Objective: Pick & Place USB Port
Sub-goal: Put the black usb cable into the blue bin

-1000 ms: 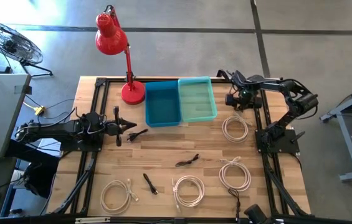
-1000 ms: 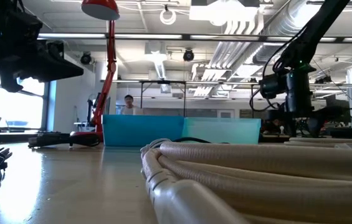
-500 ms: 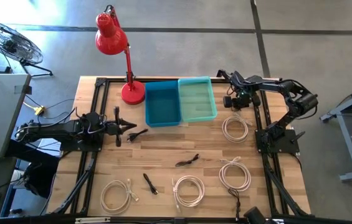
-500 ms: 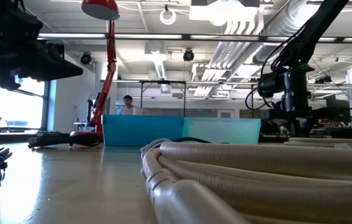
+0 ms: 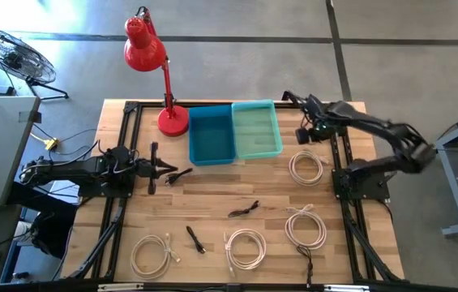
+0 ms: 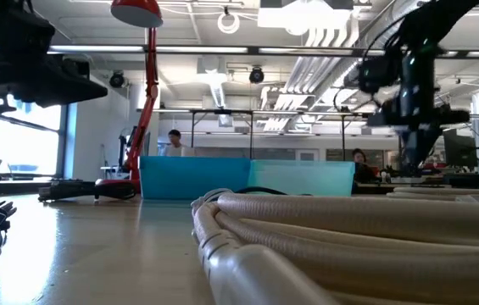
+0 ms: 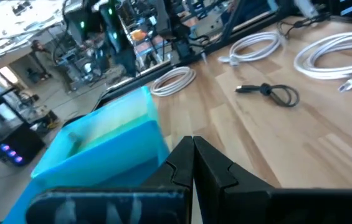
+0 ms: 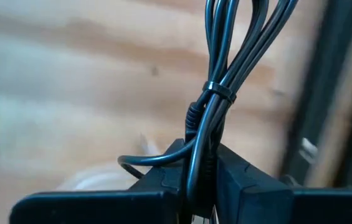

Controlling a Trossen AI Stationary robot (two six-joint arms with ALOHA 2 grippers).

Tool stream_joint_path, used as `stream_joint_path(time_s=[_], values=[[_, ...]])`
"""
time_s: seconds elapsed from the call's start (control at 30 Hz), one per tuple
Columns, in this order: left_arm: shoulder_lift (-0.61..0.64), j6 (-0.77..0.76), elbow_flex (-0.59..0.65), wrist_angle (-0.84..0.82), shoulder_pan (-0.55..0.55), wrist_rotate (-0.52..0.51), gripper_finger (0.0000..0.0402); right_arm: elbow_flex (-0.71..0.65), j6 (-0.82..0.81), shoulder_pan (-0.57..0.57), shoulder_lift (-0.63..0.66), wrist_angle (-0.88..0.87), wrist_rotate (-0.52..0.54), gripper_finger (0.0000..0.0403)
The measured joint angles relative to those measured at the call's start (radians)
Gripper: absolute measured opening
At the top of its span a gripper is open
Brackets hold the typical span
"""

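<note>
We see the right gripper [image 5: 310, 130] lifted clear of the bench [image 5: 212, 211], jaws clamped on a bundled black USB cable [image 8: 216, 93], beside the light-blue bin [image 5: 256, 128]. Versus a second ago its arm has swung outward and risen, so placing looks next. Left gripper [image 5: 157, 168] unchanged near the red lamp [image 5: 151, 61], jaws closed, empty.
</note>
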State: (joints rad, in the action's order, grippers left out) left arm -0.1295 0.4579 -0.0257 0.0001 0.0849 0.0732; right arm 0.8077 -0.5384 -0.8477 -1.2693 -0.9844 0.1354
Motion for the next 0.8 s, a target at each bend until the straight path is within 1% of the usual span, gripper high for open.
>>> stream_joint_path(time_s=[0.07,0.17,0.3,0.37,0.47,0.53,0.63,0.77,0.8], values=[[0.000,-0.015,0.000,0.006,0.000,0.028,0.0000,0.024,-0.013,0.046,0.091,-0.005,-0.015,0.0038],[0.000,-0.077,0.000,0.025,0.000,0.066,0.0000,0.060,-0.036,0.148,0.219,0.014,-0.034,0.0038],[0.000,-0.093,0.000,0.053,0.000,0.156,0.0000,0.096,-0.031,0.293,0.368,0.091,-0.016,0.0038],[0.000,-0.072,0.000,0.069,-0.001,0.151,0.0000,0.098,-0.023,0.370,0.428,0.141,-0.003,0.0038],[-0.001,-0.051,0.000,0.138,0.000,0.144,0.0007,0.097,0.037,0.476,0.483,0.217,0.019,0.0038],[-0.010,-0.082,-0.003,0.163,0.000,0.152,0.0025,0.097,0.076,0.535,0.499,0.259,0.023,0.0038],[-0.017,-0.097,-0.015,0.156,0.000,0.130,0.0068,0.097,0.129,0.612,0.495,0.307,0.017,0.0038],[-0.040,-0.192,-0.025,0.215,0.000,-0.015,0.0131,0.097,0.228,0.713,0.445,0.379,0.026,0.0038],[-0.052,-0.223,-0.028,0.232,0.000,-0.038,0.0146,0.097,0.258,0.737,0.425,0.405,0.026,0.0038]])
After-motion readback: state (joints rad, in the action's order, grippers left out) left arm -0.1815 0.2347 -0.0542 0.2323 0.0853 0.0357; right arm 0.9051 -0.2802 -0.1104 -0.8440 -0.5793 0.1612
